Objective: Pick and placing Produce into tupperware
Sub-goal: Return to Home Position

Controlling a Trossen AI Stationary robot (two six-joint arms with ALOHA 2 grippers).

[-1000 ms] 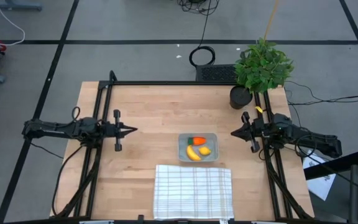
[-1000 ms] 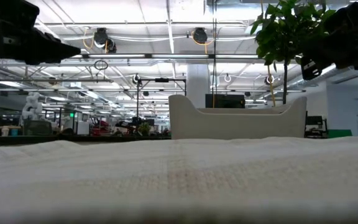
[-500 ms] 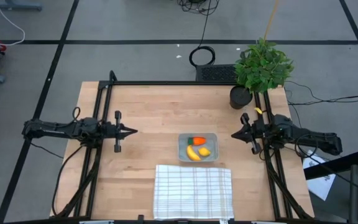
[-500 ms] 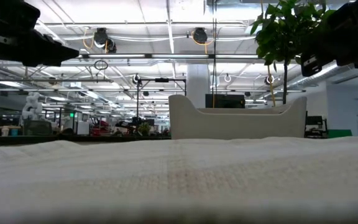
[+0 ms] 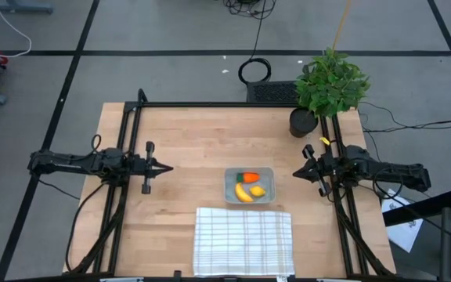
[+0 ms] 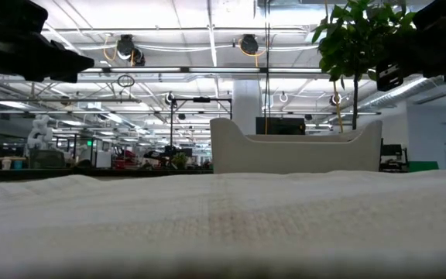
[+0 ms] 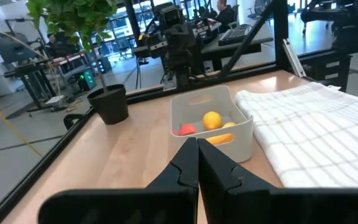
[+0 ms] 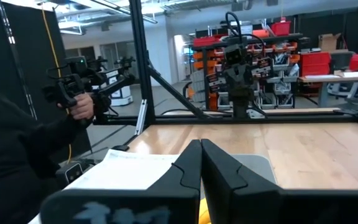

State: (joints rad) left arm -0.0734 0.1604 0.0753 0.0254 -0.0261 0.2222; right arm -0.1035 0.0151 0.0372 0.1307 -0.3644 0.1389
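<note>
The tupperware (image 5: 231,186) is a shallow grey tub near the middle of the table, just beyond the white grid cloth. Inside it lie the orange carrot (image 5: 250,176), the yellow banana (image 5: 243,194) and the round lemon (image 5: 257,189). In the left wrist view the tub (image 7: 241,134) shows the lemon (image 7: 212,119) and the carrot (image 7: 188,129) above its wall. My left gripper (image 5: 169,166) hovers left of the tub, fingers shut (image 7: 197,142), pointing at it. My right gripper (image 5: 294,172) hovers right of the tub, fingers shut (image 8: 201,144).
The white grid cloth (image 5: 243,241) lies at the near edge, in front of the tub. A potted plant (image 5: 329,82) stands at the far right corner, its dark pot (image 5: 303,122) close to my right arm. A person (image 8: 17,143) with a hand-held controller stands at the near side of the table.
My right gripper has shifted a little toward the table's near edge, and so has my left gripper. Both have stayed shut. The tub and the produce in it have kept still.
</note>
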